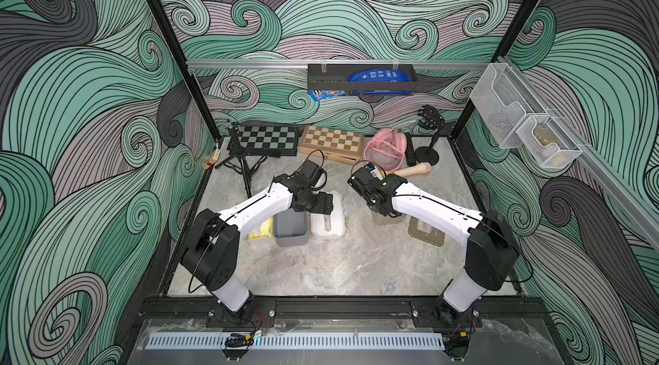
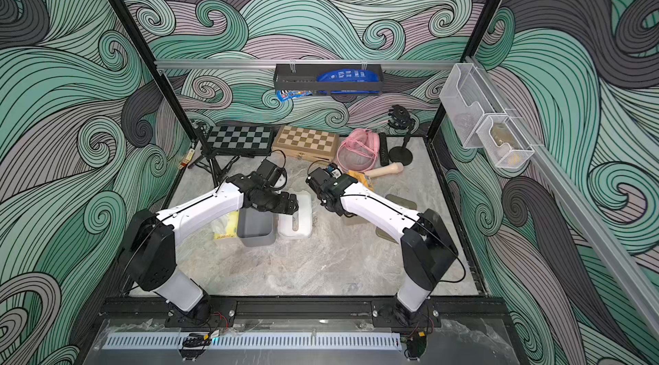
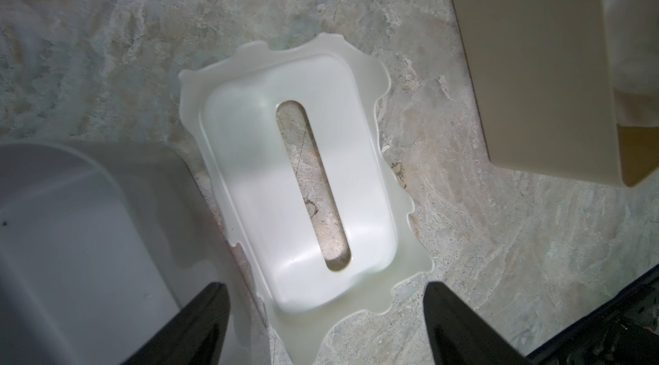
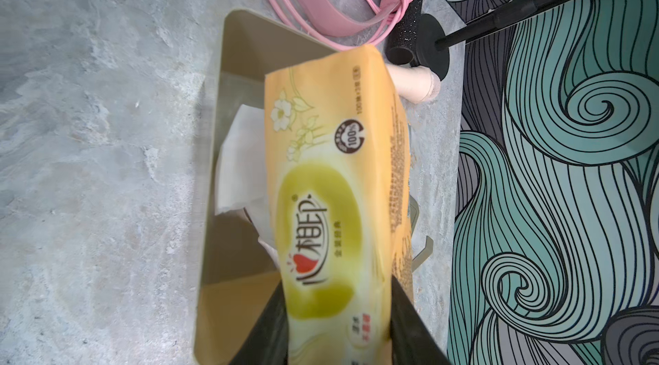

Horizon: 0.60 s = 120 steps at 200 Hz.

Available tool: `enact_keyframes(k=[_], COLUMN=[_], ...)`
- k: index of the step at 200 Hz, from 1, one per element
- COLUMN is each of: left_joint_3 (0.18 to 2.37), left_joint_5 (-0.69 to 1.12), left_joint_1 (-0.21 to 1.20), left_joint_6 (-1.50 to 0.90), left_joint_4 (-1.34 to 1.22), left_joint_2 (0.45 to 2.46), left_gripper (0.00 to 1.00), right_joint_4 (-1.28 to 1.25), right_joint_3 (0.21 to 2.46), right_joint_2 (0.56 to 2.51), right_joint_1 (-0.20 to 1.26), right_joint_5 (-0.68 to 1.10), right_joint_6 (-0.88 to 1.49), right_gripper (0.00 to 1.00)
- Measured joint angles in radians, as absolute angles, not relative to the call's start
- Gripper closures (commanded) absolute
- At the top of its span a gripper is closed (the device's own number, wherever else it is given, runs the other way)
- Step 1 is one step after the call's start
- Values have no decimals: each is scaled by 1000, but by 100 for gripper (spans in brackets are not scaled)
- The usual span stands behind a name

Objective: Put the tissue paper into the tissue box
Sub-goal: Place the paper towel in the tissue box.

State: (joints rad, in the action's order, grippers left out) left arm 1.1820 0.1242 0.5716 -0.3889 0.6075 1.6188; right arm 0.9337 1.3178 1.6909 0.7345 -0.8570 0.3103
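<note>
marble tabletop (image 1: 321, 267) carries everything you're working with. your left arm (image 1: 256, 206) and right arm (image 1: 435, 213) both reach in toward the middle, wrists bent down.

under your left arm stands an open grey box (image 1: 290, 229) with nothing visible inside it. under your right wrist stands the tan tissue box (image 4: 228, 131), its top open; in both top views the arm hides most of it.

the tissue pack (image 4: 335, 185), orange with a green oval and a flower print, hangs tilted over that opening, its far end reaching past the box's rim. you cannot tell from these views whether it touches the box.

just beside the grey box lies a white lid (image 3: 249, 185) with a long slot, flat on the marble. a tan lid (image 1: 426, 231) lies flat near your right arm.

a white sheet (image 4: 242, 156) sticks out from the underside of the pack and down into the tan box.

your right gripper (image 4: 337, 309) is clamped on the near end of the tissue pack, a finger on each side. your left gripper (image 3: 322, 295) stands wide and holds nothing, above the white lid.
</note>
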Motion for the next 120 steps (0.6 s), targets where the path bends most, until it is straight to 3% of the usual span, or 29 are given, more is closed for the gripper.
enact_keyframes(k=[22,66,120], left_joint_3=[1180,1166,1161], left_joint_5=[126,130,139], left_joint_1=[570,557,549], left_joint_6=[-389,-385,-382], left_joint_4=[605,600,598], left_joint_2=[1618,1606,1601], left_gripper=[11,11,11], right_joint_4=[931,926,926], right_joint_3=[1317,1317,1344], right_joint_2=[1723,1753,1755], right_joint_1=[738,741,790], right_joint_5=[-862,-899,-915], right_joint_6=[321,343,358], right_gripper=[62,21,14])
